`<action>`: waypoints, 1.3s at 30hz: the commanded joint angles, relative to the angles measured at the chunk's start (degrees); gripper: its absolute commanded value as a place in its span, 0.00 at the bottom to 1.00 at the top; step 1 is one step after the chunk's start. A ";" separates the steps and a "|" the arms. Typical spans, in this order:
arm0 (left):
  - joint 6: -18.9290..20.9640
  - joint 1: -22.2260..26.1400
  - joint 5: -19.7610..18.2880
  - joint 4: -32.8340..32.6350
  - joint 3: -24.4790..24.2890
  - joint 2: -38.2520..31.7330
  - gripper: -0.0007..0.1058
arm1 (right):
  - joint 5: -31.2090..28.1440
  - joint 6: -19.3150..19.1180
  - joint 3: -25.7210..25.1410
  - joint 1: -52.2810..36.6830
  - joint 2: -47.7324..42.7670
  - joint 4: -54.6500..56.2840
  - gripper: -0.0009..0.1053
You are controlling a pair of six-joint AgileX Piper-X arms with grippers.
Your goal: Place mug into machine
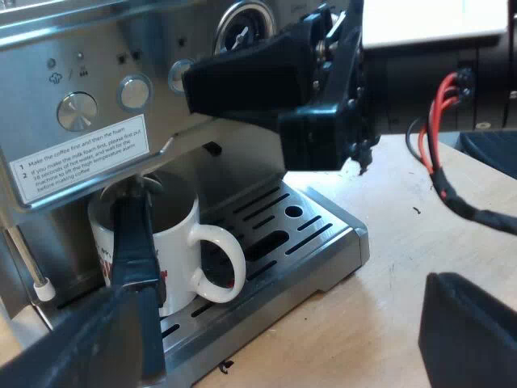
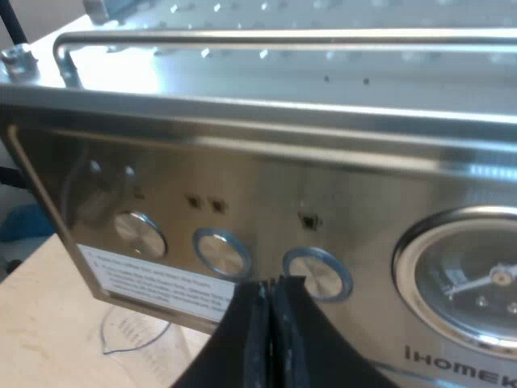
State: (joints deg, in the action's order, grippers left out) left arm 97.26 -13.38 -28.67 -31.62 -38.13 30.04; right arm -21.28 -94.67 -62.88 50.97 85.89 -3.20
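Nearest, the left tool point(image 1: 275, 331) is hanging low over the tabletop point(image 1: 380, 315) at the machine's front, its two black fingers point(image 1: 468, 331) standing wide apart and gripping nothing. Just beyond them the white mug point(image 1: 174, 242) is sitting upright on the slotted drip tray point(image 1: 311, 234) of the espresso machine point(image 1: 81, 48), under the brew head, with its loop turning out toward the bare part of the tray. A dark handle point(image 1: 133, 242) is running down across the mug's front from above (its lower end is hiding behind the near finger). A thin steam wand point(image 1: 28, 263) is hanging beside the mug. Higher up, a white instruction label point(image 1: 81, 162) is sitting under the round buttons point(image 1: 134, 91). The right tool point(image 1: 192, 85) is pointing at the control panel, its tip just beside one button. In the right wrist view the right tool point(image 2: 266, 284) is showing both fingers pressed flat together with nothing between them, just under a round button point(image 2: 317, 275) on the steel panel point(image 2: 283, 186). The pressure gauge point(image 2: 477, 283) is sitting beside that. Farthest off, a metal rail point(image 2: 283, 36) is running along the machine's top.
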 commanded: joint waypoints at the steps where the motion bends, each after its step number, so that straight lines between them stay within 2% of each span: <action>1: 0.26 -0.27 -0.66 0.18 -0.16 -0.22 0.68 | -1.60 -0.72 -0.27 -0.23 0.51 -0.89 0.01; 7: 0.26 -0.27 -0.66 0.18 -0.16 -0.22 0.68 | -5.97 -2.74 -0.27 -0.23 0.75 -1.67 0.01; 14: 0.26 -0.27 -0.66 0.18 -0.16 -0.22 0.68 | -4.56 -2.90 -0.27 -1.09 0.75 -3.05 0.01; 18: 0.26 -0.27 -0.66 0.18 -0.16 -0.22 0.68 | -0.37 -2.67 -0.27 -1.77 0.75 -3.26 0.01; 25: 0.26 -0.27 -0.66 0.18 -0.16 -0.22 0.68 | -0.40 -1.10 -0.27 -2.31 2.51 -5.36 0.01; 39: 0.26 -0.27 -0.66 0.18 -0.16 -0.22 0.68 | -2.08 -1.10 -0.27 -1.69 2.29 -4.40 0.01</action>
State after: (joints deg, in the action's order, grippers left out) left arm 97.26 -13.38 -28.67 -31.62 -38.13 30.04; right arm -23.84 -95.54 -62.39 49.90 87.13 -5.80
